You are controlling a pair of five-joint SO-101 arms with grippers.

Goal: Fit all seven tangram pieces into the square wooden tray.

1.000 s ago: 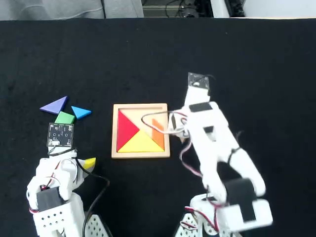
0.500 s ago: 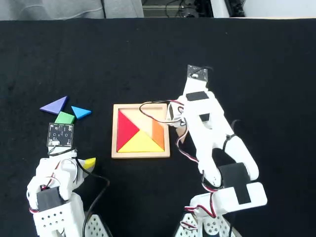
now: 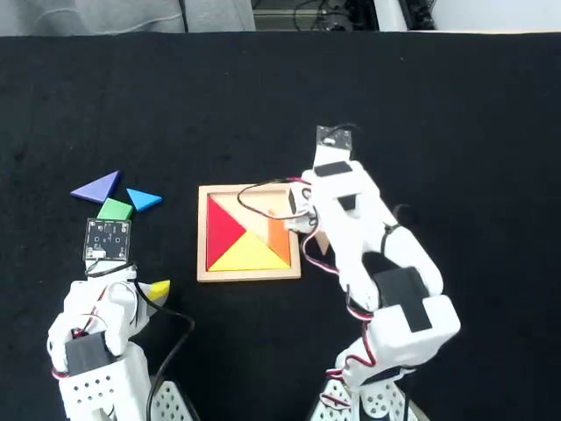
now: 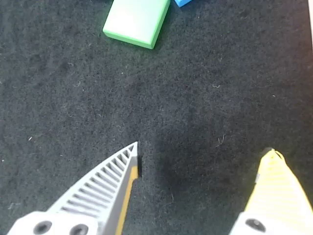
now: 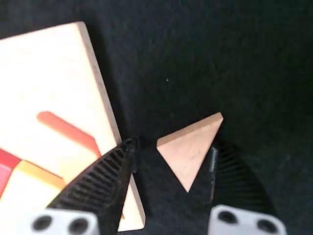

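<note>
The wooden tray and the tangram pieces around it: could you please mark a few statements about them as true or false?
1. The red triangle lies inside the wooden tray. True.
2. The green square sits inside the tray. False: it lies on the table outside it, next to the blue triangle.
3. The left gripper is shut on a piece. False: it is open and holds nothing.
4. A tan triangle lies outside the tray, within the open right gripper. True.

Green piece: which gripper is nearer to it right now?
Left. The left gripper hangs open just short of the green piece; the right gripper is past the wooden tray's far side, around a tan triangle.
</note>
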